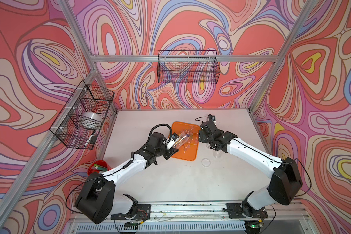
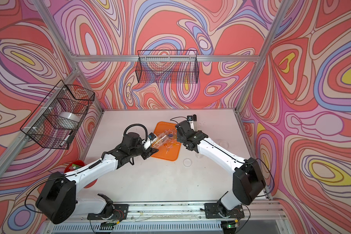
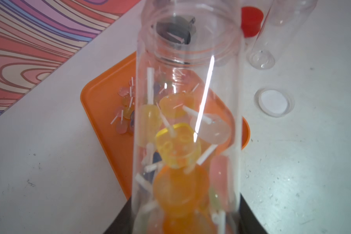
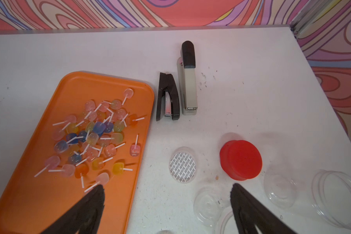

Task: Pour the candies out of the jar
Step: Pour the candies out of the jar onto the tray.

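Candies: one part lies in a loose heap (image 4: 93,137) on the orange tray (image 4: 28,182), orange, yellow, blue and pink pieces with short white sticks. The rest (image 3: 178,145) sits inside the clear jar (image 3: 187,121), spread along its length.

Jar: lidless, held tilted above the near left part of the tray, mouth pointing out over the tray and away from the left arm. In a top view the left gripper (image 1: 172,149) is clamped on the jar's closed end.

Right gripper (image 4: 167,186): jaws spread wide, nothing between them, hanging over the table (image 4: 251,81) just beside the tray's right edge.

Surroundings: beside the tray's far right corner lie a black stapler (image 4: 167,97) and a grey stapler (image 4: 187,77), side by side. Nearer the right gripper lie a clear lid with a white liner (image 4: 182,165), a red lid (image 4: 241,159) and several empty clear containers (image 4: 280,186). A red bucket (image 1: 98,166) stands at the table's left edge, partly behind the left arm.
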Action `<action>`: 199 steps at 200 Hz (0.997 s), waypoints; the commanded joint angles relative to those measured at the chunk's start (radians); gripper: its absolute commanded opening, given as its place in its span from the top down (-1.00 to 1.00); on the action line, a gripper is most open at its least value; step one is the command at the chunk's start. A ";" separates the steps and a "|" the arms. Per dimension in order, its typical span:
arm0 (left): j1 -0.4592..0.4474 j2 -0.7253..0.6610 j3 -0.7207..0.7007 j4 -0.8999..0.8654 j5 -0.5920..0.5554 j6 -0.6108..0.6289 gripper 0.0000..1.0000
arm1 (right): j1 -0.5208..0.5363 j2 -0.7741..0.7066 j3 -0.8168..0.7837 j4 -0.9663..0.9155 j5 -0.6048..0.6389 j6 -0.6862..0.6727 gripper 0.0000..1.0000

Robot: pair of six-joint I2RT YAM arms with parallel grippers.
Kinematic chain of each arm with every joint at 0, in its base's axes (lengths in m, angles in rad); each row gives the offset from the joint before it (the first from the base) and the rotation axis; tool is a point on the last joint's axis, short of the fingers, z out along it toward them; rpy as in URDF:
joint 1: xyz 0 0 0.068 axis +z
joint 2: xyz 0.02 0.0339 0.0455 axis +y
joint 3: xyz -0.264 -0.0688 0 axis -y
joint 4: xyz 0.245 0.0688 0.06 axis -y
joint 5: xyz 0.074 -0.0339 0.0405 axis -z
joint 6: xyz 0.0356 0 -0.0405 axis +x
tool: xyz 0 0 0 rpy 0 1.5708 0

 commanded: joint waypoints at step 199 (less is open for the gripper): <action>-0.021 0.273 0.378 -0.391 -0.307 0.859 1.00 | -0.007 -0.075 -0.027 0.027 0.042 0.071 -0.96</action>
